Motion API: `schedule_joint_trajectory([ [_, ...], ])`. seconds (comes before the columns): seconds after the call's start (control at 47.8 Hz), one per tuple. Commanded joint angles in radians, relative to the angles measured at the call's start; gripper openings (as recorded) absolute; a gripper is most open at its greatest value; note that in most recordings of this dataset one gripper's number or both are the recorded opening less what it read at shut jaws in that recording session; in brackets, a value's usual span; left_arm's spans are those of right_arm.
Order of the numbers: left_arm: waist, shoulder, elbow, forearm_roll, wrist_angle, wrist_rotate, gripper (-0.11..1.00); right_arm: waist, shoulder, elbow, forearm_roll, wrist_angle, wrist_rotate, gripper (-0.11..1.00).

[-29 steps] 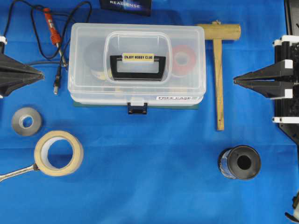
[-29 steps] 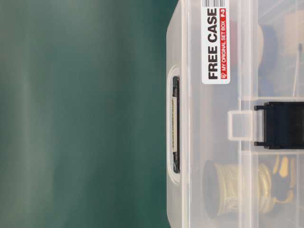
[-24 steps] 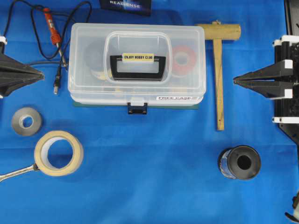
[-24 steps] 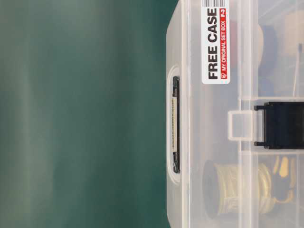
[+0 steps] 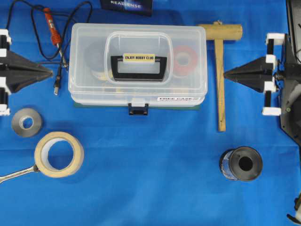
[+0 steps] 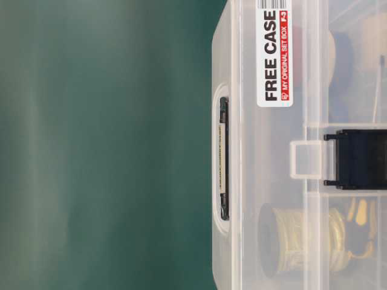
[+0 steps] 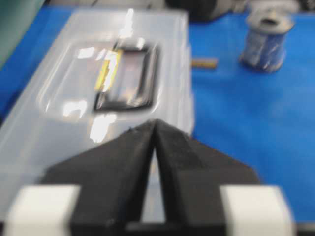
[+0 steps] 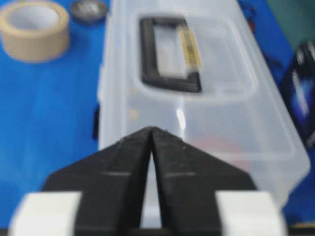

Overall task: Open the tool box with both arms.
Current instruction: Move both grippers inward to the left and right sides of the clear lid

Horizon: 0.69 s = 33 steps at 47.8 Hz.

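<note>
The tool box (image 5: 137, 63) is a clear plastic case lying closed at the back middle of the blue cloth, its black handle (image 5: 138, 67) flat on the lid. Its dark blue latch (image 5: 138, 109) sits fastened on the front edge, also seen as the latch (image 6: 357, 159) in the table-level view. My left gripper (image 5: 51, 72) hangs a short way off the box's left end, fingertips touching, shut on nothing. My right gripper (image 5: 225, 74) points at the box's right end from beyond the wooden mallet, also shut and empty. The tool box (image 7: 98, 83) fills the left wrist view ahead of the left gripper (image 7: 154, 123). The right wrist view shows the tool box (image 8: 197, 88) beyond the right gripper (image 8: 150, 129).
A wooden mallet (image 5: 220, 70) lies between the box and my right gripper. A soldering iron with cable (image 5: 51, 28) lies left of the box. A grey tape roll (image 5: 27, 122), a masking tape roll (image 5: 59, 154) and a wrench (image 5: 16, 174) sit front left. A black spool (image 5: 241, 164) stands front right.
Both grippers have moved inward toward the tool box, the left one rightward and the right one leftward. The box and the other items have not moved.
</note>
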Motion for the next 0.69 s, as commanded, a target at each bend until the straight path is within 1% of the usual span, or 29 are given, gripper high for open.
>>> schedule_joint_trajectory([
  [0.0, 0.032, 0.018, -0.002, -0.003, 0.018, -0.003, 0.14, -0.021, 0.028, -0.018, 0.011, 0.028, 0.002, 0.2],
  [0.042, 0.049, 0.026, 0.006, -0.003, 0.028, -0.005, 0.24, -0.034, 0.041, -0.017, 0.011, 0.044, 0.002, 0.32],
  [0.063, 0.055, 0.032, 0.011, -0.003, 0.034, -0.003, 0.3, -0.041, 0.055, -0.015, 0.011, 0.058, 0.002, 0.4],
  [0.105, 0.071, 0.043, 0.023, -0.003, 0.043, -0.003, 0.46, -0.055, 0.075, -0.015, 0.011, 0.074, 0.002, 0.54],
  [0.168, 0.084, 0.061, 0.037, -0.003, 0.048, 0.002, 0.64, -0.074, 0.11, -0.015, 0.011, 0.094, 0.002, 0.71],
  [0.23, 0.094, 0.081, 0.049, -0.003, 0.048, 0.005, 0.8, -0.094, 0.16, -0.018, 0.011, 0.107, 0.002, 0.83],
  [0.251, 0.097, 0.091, 0.052, -0.003, 0.048, 0.005, 0.84, -0.098, 0.175, -0.02, 0.011, 0.107, 0.002, 0.85],
  [0.272, 0.1, 0.098, 0.054, -0.003, 0.048, 0.005, 0.88, -0.101, 0.189, -0.021, 0.011, 0.106, 0.002, 0.86],
  [0.335, 0.11, 0.129, 0.06, -0.003, 0.049, 0.005, 0.88, -0.109, 0.23, -0.028, 0.011, 0.106, 0.002, 0.83],
  [0.398, 0.114, 0.156, 0.061, -0.003, 0.049, 0.005, 0.86, -0.112, 0.264, -0.038, 0.009, 0.109, 0.0, 0.84],
  [0.482, 0.114, 0.192, 0.055, -0.003, 0.048, 0.005, 0.87, -0.114, 0.304, -0.051, 0.009, 0.11, 0.0, 0.84],
  [0.67, 0.114, 0.262, 0.038, -0.003, 0.026, 0.005, 0.87, -0.114, 0.339, -0.067, 0.009, 0.1, 0.0, 0.84],
])
